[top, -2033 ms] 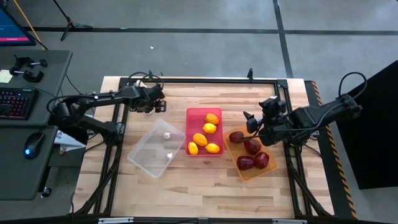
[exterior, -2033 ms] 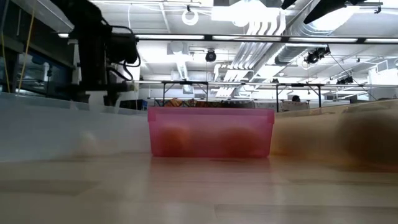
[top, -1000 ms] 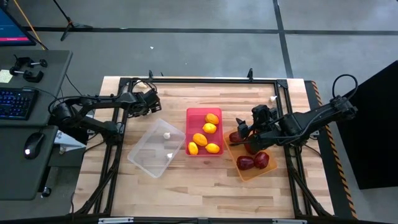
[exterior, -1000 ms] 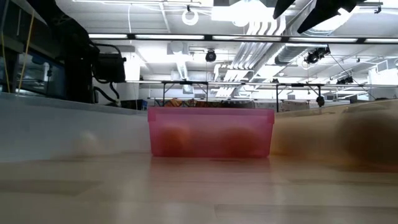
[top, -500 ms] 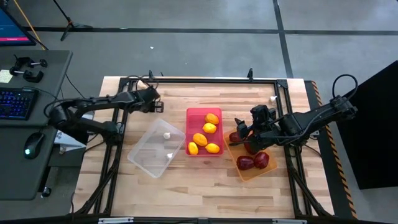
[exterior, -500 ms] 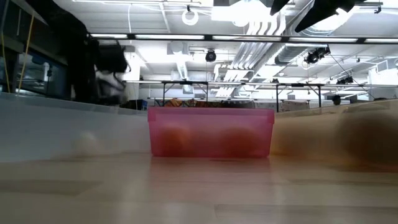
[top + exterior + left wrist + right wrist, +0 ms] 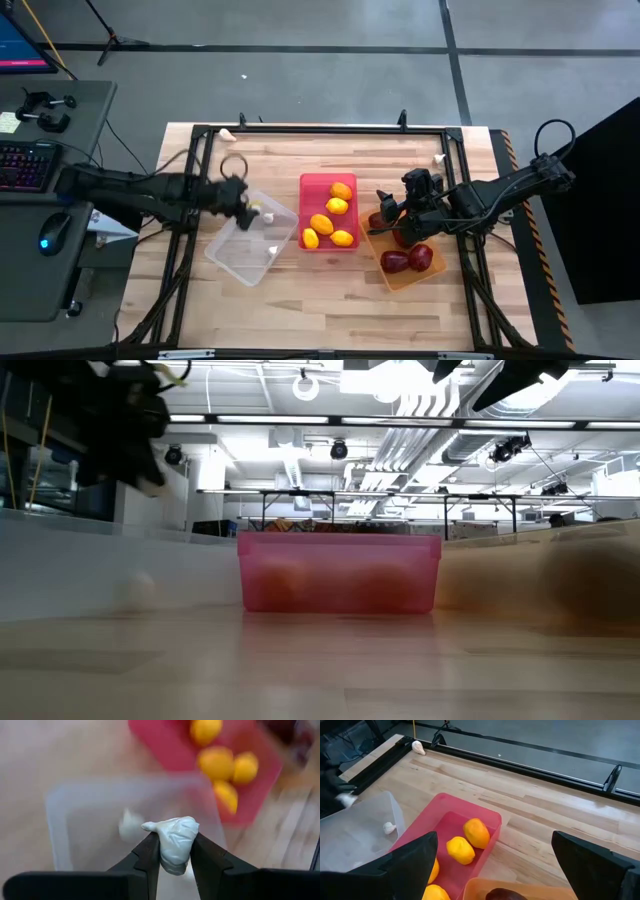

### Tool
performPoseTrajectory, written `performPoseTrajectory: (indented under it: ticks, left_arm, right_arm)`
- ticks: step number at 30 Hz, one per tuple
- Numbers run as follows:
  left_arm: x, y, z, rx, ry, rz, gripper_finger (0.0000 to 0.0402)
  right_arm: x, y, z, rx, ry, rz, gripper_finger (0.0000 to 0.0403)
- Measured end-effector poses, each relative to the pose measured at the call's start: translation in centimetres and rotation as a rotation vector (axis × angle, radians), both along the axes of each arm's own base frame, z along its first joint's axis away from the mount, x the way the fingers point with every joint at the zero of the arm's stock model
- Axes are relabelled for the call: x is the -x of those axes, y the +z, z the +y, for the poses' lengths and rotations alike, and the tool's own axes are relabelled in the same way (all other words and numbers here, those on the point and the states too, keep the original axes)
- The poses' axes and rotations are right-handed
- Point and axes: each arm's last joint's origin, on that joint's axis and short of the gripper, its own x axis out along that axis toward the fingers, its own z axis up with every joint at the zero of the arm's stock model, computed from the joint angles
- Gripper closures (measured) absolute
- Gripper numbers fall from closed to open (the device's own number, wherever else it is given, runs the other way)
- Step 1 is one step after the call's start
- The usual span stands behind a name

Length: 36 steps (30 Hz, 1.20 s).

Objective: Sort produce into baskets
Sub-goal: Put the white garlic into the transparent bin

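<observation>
My left gripper (image 7: 246,204) is shut on a whitish garlic bulb (image 7: 173,842) just above the far end of the clear bin (image 7: 238,250). Two more bulbs lie in that bin, one (image 7: 267,217) right by the gripper and one (image 7: 272,250) nearer. The red-pink bin (image 7: 312,184) holds several yellow-orange lemons (image 7: 321,224). The orange bin (image 7: 432,270) holds several dark red fruits (image 7: 396,262). My right gripper (image 7: 388,207) is open and empty above the orange bin's far end; it also shows in its own wrist view (image 7: 493,842). My left gripper pinches the garlic bulb's two sides (image 7: 161,845) between its two fingers. The bulb's pointed end (image 7: 149,826) sticks out sideways past one finger. The bulb is lifted clear above the clear bin's floor.
One loose garlic bulb (image 7: 228,133) lies by the black frame at the table's far left corner, another (image 7: 438,158) by the frame at the far right. The three bins stand side by side across the middle of the wooden table (image 7: 330,300). The near strip of wood is bare.
My left gripper has gone from the table's far left, by the frame, toward the near edge, carrying the garlic bulb. It now hangs over the clear bin's far end. My right gripper has shifted a little toward the table's left over the orange bin, then kept still.
</observation>
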Motion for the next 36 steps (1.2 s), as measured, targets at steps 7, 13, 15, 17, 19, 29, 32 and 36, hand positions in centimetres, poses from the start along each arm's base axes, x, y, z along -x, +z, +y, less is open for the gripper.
performPoseTrajectory:
  ticks: [7, 13, 15, 17, 19, 29, 32, 36]
  left_arm:
    - [-0.2, -1.1, -3.9, -0.033, -0.09, 0.065, 0.0304]
    - [-0.6, -1.5, -4.1, -0.006, -0.199, 0.099, 0.0241]
    - [-0.6, -1.4, -3.8, 0.0, -0.19, 0.095, 0.0217]
    - [-0.6, -1.3, -3.3, 0.002, -0.165, 0.088, 0.0195]
    - [-0.7, -1.0, -2.9, -0.007, -0.158, 0.064, 0.0178]
    - [-2.0, 0.4, -1.0, -0.135, -0.165, -0.111, 0.0161]
    - [-2.4, 0.9, -0.4, -0.139, -0.122, -0.176, 0.0161]
    - [-2.7, 1.3, 0.7, -0.146, -0.061, -0.23, 0.0161]
  right_arm:
    - [0.0, 0.0, 0.0, 0.012, -0.002, 0.002, 0.0022]
    - [-0.2, 0.1, 0.0, -0.016, -0.049, -0.077, 0.0022]
    - [-0.4, 0.3, 0.0, -0.021, -0.09, -0.152, 0.0022]
    - [-0.8, 0.6, 0.1, -0.034, -0.119, -0.236, 0.0022]
    - [-1.1, 0.9, 0.2, -0.039, -0.133, -0.298, 0.0022]
    - [-2.5, 1.6, -3.3, -0.034, -0.337, -0.456, 0.0022]
    - [-2.0, 0.5, -7.3, -0.139, -0.473, -0.329, 0.0022]
    - [0.3, -1.1, -13.4, -0.16, -0.732, -0.069, 0.0022]
